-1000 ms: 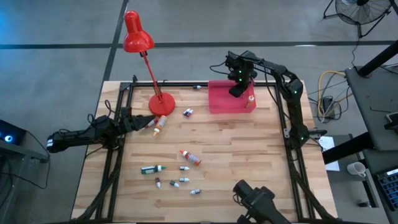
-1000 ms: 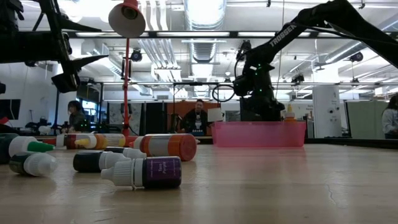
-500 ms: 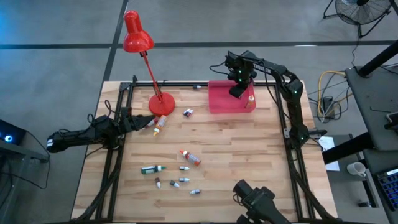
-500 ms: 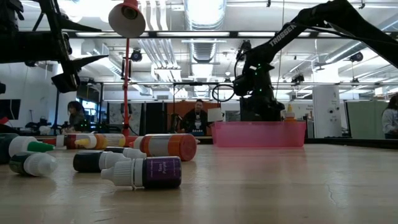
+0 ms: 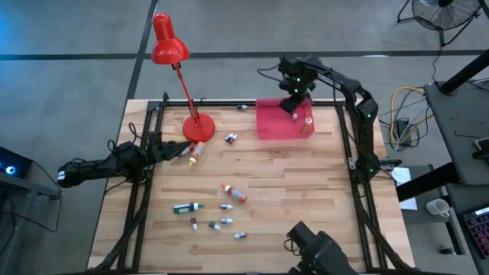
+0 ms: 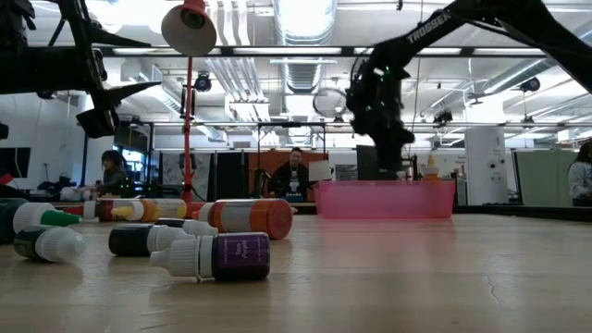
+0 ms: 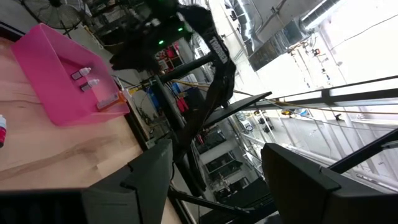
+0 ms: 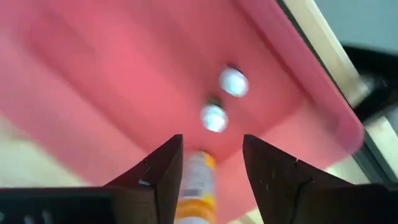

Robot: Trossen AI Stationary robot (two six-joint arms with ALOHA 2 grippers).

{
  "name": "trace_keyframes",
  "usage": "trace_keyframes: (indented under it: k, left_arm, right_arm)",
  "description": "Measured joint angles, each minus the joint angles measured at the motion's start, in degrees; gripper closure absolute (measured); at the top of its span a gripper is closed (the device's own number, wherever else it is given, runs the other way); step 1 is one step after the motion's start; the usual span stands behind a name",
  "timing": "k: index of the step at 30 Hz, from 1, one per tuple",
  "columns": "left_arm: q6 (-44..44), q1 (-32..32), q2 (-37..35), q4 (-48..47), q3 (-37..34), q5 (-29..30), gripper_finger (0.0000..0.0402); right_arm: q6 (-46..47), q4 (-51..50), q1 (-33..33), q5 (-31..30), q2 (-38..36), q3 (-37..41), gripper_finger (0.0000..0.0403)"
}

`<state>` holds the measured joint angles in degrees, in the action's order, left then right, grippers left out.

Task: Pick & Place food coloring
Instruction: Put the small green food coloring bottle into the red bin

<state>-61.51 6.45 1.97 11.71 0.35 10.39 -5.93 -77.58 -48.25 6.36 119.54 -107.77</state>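
1. High view, we note the right gripper raised over the far side of the pink tray, fingers parted with nothing between them.
2. Right wrist view shows two small bottles standing in the tray, caps up, and an orange bottle standing beside them at the tray's right end.
3. Left gripper is held well up at the table's left edge, beside the red lamp base; its fingers stand wide apart and empty.
4. Remaining food coloring lies loose on the wood: a yellowish bottle just right of the left gripper, long axis running near-far; a small one further right; an orange-red one mid-table; a green one and several tiny ones toward the near edge.
5. We judge the left arm nearest the yellowish bottle; the right arm must travel left and nearward from the tray for anything else.
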Motion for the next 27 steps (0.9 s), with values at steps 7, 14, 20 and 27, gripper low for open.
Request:
trace_keyframes:
  k: [7, 14, 20, 27]
  left_arm:
    - [-0.01, 0.01, -0.01, 0.01, -0.01, 0.0, 0.0182]
    - [0.01, 0.01, 0.01, 0.0, 0.01, 0.0, 0.0182]
    - [0.01, 0.01, 0.01, 0.0, 0.01, 0.0, 0.0182]
    - [0.01, 0.0, -0.01, 0.01, -0.01, 0.0, 0.0182]
  right_arm:
    - [-0.14, 11.22, 5.98, 7.43, -0.37, -7.58, 0.0243]
    - [-5.55, 20.07, 13.8, 7.73, -0.37, -10.51, 0.0243]
    - [-4.74, 24.01, 16.55, 7.11, -0.37, -10.4, 0.0243]
    - [-3.96, 26.67, 17.63, 7.17, -0.37, -10.38, 0.0243]
